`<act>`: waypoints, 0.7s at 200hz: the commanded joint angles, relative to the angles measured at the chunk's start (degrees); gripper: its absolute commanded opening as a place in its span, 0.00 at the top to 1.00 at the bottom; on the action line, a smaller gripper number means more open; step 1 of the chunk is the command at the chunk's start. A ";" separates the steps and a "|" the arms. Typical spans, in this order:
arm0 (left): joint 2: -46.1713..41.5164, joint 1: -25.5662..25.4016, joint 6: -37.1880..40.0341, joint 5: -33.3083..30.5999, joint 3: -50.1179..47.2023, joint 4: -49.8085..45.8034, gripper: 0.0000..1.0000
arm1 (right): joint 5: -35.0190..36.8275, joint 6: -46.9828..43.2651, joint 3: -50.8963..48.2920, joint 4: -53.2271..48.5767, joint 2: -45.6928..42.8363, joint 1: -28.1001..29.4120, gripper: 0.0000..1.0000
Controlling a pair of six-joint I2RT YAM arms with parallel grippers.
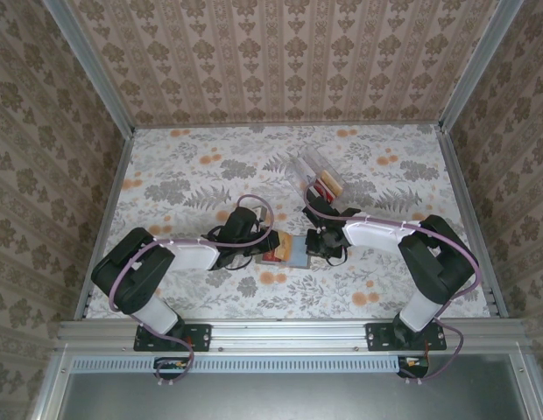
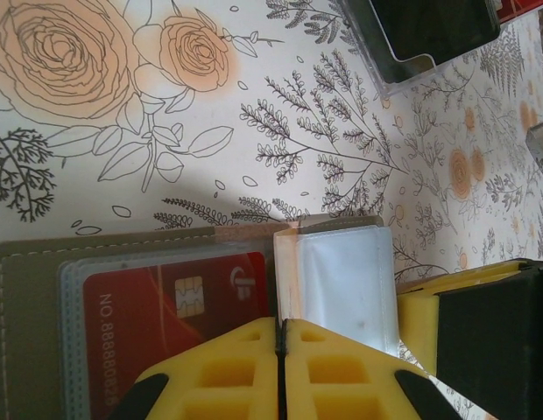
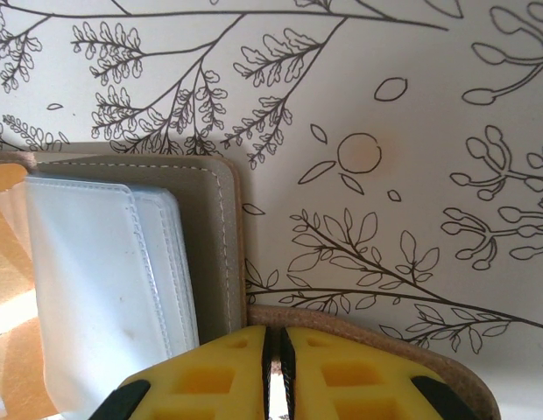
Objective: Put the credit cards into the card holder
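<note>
The left gripper (image 2: 281,350) is shut at a clear sleeve (image 2: 342,280); the right gripper (image 3: 273,367) is slightly open at the card holder (image 3: 215,227), judged light, limp, best held at its stitched edge.

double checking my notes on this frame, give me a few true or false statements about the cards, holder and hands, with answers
1. A red credit card sits inside a clear sleeve of the card holder. True.
2. The clear plastic box is empty. False: it holds cards.
3. Both hands are wide open. False: the left hand is shut and the right hand is slightly open.
4. The card holder lies opened on the floral table between the two arms. True.
</note>
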 commanded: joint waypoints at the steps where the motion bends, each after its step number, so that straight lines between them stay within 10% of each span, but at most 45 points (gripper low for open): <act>1: 1.04 -0.72 -0.64 2.17 -0.30 -1.55 0.91 | -0.48 0.39 -0.49 1.89 3.24 0.07 0.83; 140: 1.47 -0.82 -1.08 1.75 0.35 -5.69 0.87 | -0.81 0.38 -0.38 1.96 3.42 0.07 0.83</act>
